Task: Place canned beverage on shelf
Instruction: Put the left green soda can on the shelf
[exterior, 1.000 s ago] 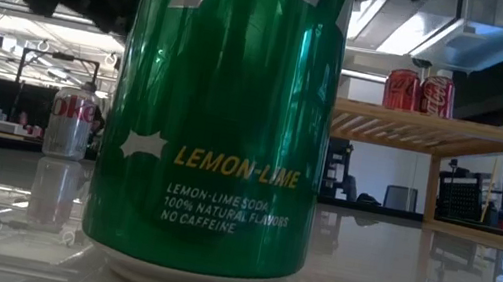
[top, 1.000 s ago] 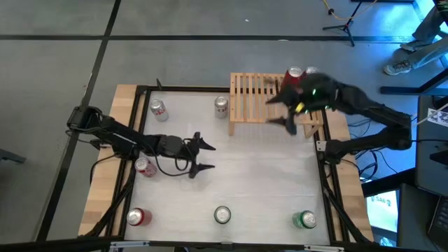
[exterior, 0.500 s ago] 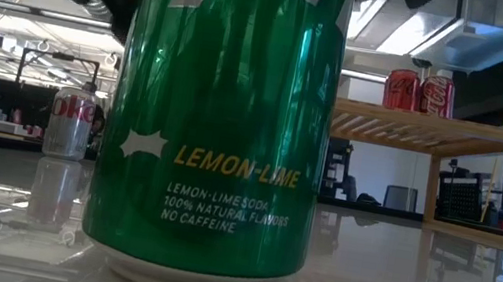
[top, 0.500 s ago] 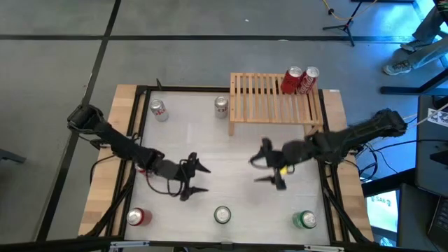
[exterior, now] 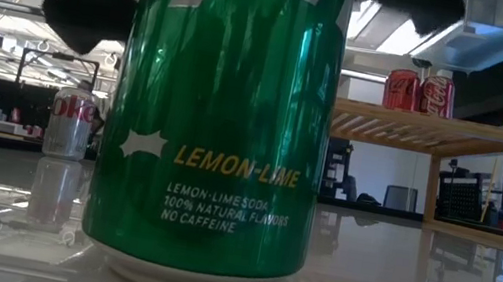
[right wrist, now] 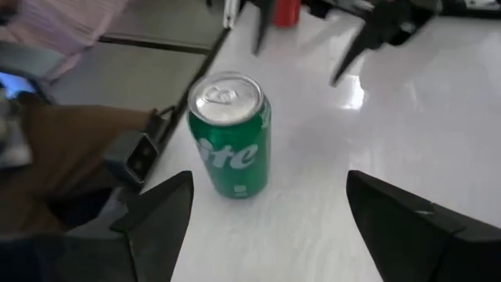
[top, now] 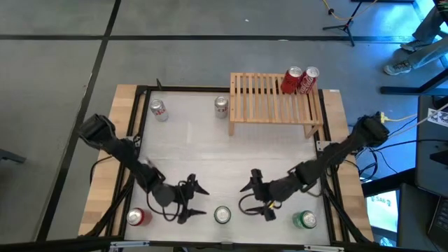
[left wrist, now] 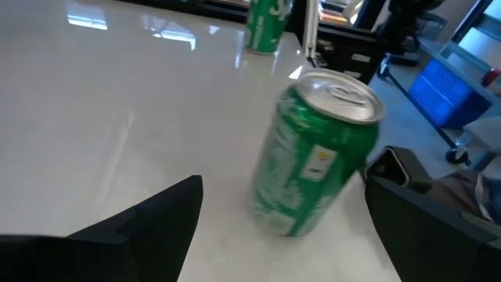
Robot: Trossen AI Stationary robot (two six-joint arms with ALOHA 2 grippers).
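A green lemon-lime can (top: 222, 215) stands upright on its base at the middle of the table's near edge and fills the low view (exterior: 220, 116). My left gripper (top: 199, 201) is open just to its left, and the can (left wrist: 317, 153) shows ahead between its fingers. My right gripper (top: 243, 199) is open just to its right, facing the same can (right wrist: 231, 145). Neither touches it. The light-wood slatted shelf (top: 269, 101) stands at the far right and bears two red cans (top: 301, 80) at its far right corner, which also show in the low view (exterior: 419, 92).
A second green can (top: 304, 220) stands at the near right and a red can (top: 136, 217) at the near left. Two silver cans (top: 159, 110) (top: 221, 105) stand at the far side, left of the shelf. The table's middle is bare white surface (top: 231, 154).
My right gripper has left the shelf's red cans, going down and toward the near edge to the right side of the middle green can. My left gripper has gone toward the near edge to that can's left side. The cans have stayed in place.
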